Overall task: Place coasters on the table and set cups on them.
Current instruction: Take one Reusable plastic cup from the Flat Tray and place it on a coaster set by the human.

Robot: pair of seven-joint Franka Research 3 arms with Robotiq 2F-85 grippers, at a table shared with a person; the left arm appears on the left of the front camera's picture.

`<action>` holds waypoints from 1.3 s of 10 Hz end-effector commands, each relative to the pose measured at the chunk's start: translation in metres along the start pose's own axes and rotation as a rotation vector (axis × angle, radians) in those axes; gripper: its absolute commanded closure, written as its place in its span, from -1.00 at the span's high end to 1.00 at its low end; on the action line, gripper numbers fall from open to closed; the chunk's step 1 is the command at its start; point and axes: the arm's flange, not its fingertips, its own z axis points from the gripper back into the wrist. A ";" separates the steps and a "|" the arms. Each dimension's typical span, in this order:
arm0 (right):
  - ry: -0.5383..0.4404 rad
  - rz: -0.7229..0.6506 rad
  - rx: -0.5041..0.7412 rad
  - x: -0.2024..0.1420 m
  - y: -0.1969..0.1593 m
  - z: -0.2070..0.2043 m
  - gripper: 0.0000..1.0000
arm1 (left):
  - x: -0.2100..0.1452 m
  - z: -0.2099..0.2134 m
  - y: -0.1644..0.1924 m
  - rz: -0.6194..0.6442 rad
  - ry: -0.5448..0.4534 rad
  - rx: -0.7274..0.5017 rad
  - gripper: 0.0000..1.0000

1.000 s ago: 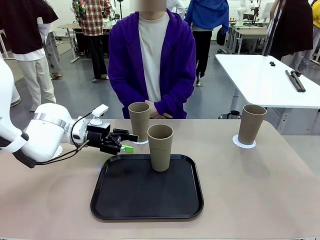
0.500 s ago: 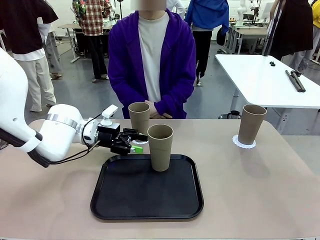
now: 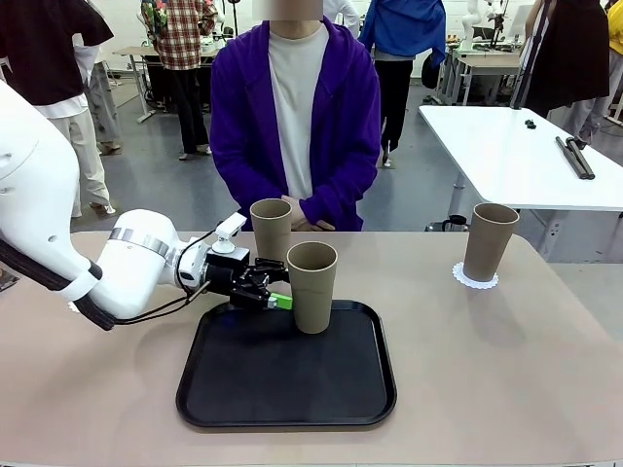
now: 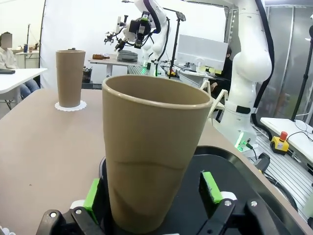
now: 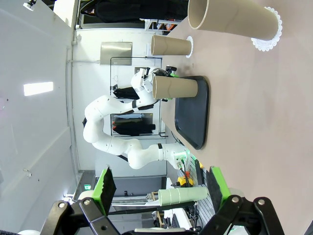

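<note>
Cups: the one left on the black tray (image 3: 209, 389), the tray cup (image 3: 312, 286), stood between the left gripper's (image 3: 276, 290) unclenched fingers. At twelve o'clock the middle cup (image 3: 272, 235) and at three o'clock the right cup (image 3: 490, 241) sat on coasters (image 3: 475, 278). The right gripper (image 5: 161, 188) was released.

White rounded left arm (image 3: 58, 243), black cables, black hand (image 3: 275, 289) with green pads.

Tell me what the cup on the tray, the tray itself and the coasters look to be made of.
Cup: matte tan, likely plastic or fibre composite; dull, no glare.
Tray: black, probably plastic; smooth with a soft sheen and a moulded raised rim.
Coaster: thin white paper, judging by its lacy scalloped edge.
</note>
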 end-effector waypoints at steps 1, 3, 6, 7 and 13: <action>-0.007 -0.002 0.002 0.001 0.001 0.000 1.00 | -0.004 -0.011 0.007 -0.045 0.016 0.005 1.00; -0.007 -0.002 0.002 0.001 0.001 0.000 1.00 | -0.007 -0.019 0.010 -0.048 0.032 0.004 1.00; -0.007 -0.002 0.002 0.001 0.001 0.000 1.00 | -0.011 -0.032 0.014 -0.046 0.043 -0.020 1.00; -0.007 -0.002 0.002 0.001 0.001 0.000 1.00 | -0.011 -0.037 0.014 -0.048 0.044 -0.028 1.00; -0.007 -0.002 0.002 0.001 0.001 0.000 1.00 | -0.006 -0.041 0.016 -0.084 0.023 -0.035 -0.76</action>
